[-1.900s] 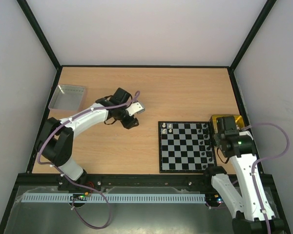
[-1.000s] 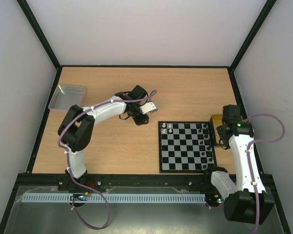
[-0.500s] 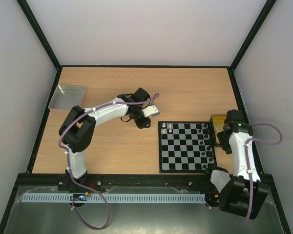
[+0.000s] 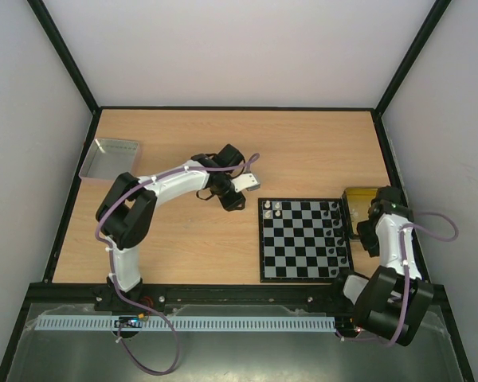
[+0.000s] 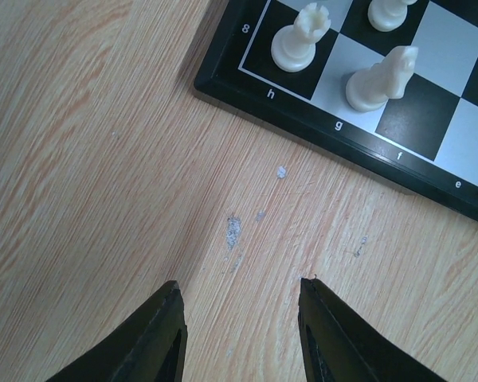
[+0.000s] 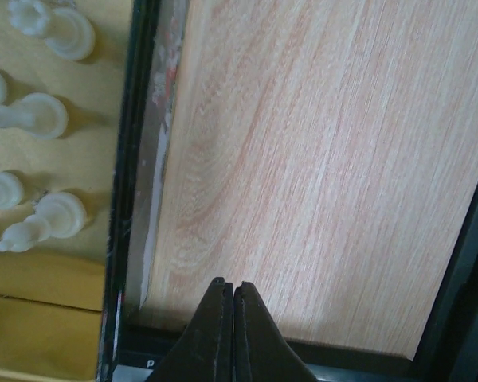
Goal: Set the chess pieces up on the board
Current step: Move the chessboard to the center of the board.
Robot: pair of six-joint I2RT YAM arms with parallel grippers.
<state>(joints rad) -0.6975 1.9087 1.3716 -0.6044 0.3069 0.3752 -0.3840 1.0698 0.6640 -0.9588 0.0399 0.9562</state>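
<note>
A grey tray sits at the far left corner of the surface, well apart from everything else. The left tool hovers over bare wood just beside the far left corner of the board, its jaws partly apart with nothing between them. On that corner stand a white rook and a white knight. Black pieces line the board's right edge. Right of the board lies a yellow tray with pale pieces in it. The right tool, pressed fully closed and empty, is over bare wood beside that tray's dark wall.
</note>
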